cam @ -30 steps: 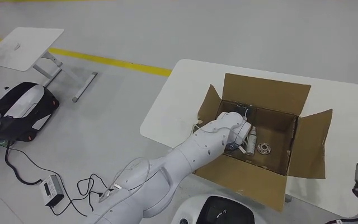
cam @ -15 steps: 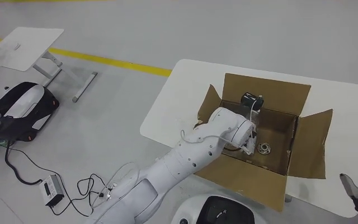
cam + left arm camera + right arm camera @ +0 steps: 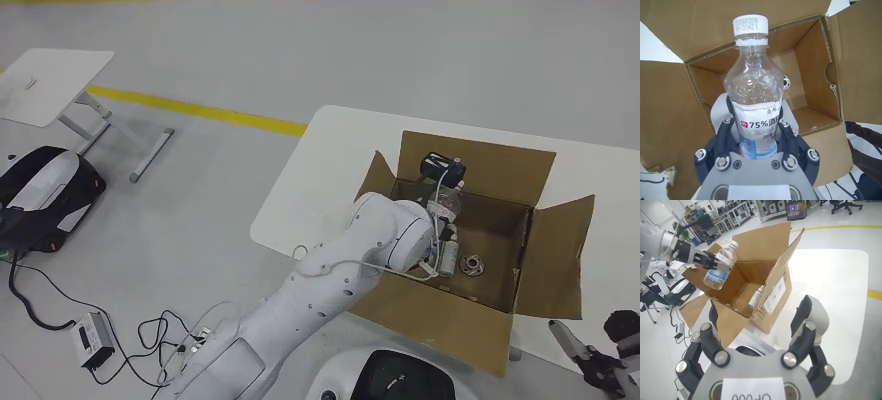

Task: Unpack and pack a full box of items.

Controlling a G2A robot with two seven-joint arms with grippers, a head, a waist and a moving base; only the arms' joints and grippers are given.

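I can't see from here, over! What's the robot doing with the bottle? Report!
Left gripper shut on clear bottle, held over open box. Right gripper open, empty, apart from the box. Small white bottle and metal ring in box below.

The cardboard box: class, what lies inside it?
On the box floor are a small white bottle and a round metal part. The clear bottle in the left gripper, and the walls, hide the rest.
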